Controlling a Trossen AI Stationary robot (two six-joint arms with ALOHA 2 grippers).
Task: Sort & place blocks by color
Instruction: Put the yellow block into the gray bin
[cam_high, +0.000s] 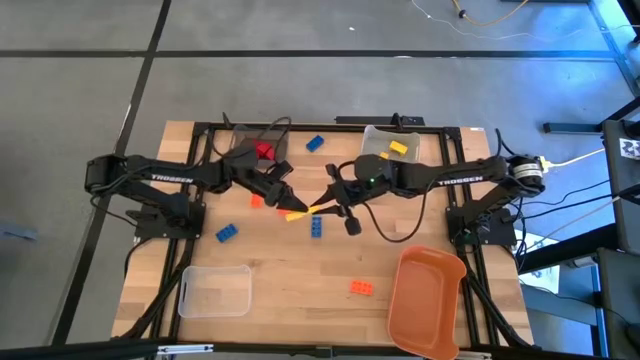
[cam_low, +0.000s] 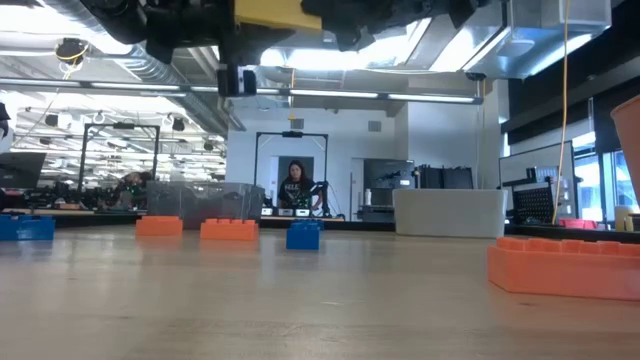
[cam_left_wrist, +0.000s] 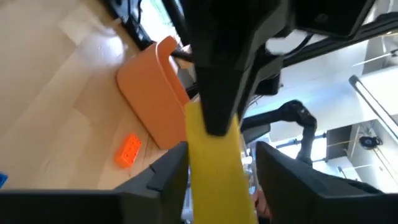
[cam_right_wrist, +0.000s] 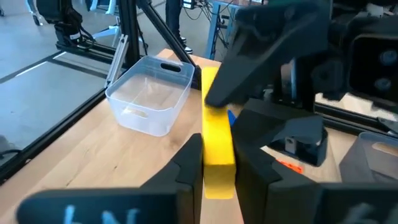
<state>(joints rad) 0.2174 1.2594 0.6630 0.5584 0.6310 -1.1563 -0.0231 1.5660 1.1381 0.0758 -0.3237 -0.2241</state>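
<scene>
A long yellow block (cam_high: 297, 213) hangs in the air over the table's middle, between my two grippers. My right gripper (cam_right_wrist: 217, 140) comes from the right and is shut on one end of it. My left gripper (cam_left_wrist: 221, 154) comes from the left, its fingers standing open on either side of the other end. The low view shows the yellow block (cam_low: 270, 12) high above the tabletop. Loose blocks lie on the table: blue ones (cam_high: 227, 233) (cam_high: 317, 227) (cam_high: 315, 143), orange ones (cam_high: 361, 288) (cam_high: 257, 201). A red block (cam_high: 264, 151) sits in the dark bin. My left gripper has the block's left end (cam_left_wrist: 214, 180) between its fingers. A narrow gap shows beside one finger (cam_left_wrist: 273, 174); whether the other finger touches the block, I cannot tell. My right gripper pinches the block's right end (cam_right_wrist: 219, 168) by its two long sides between both fingers. The fingers come level from the table's right and lie along the block. The block is lifted clear, roughly level.
A clear bin (cam_high: 215, 290) stands near the front left and an orange bin (cam_high: 428, 300) at the front right. At the far edge are a dark bin (cam_high: 243, 140) and a clear bin (cam_high: 380, 135) holding a yellow block (cam_high: 398, 148). A person shows in the room beyond.
</scene>
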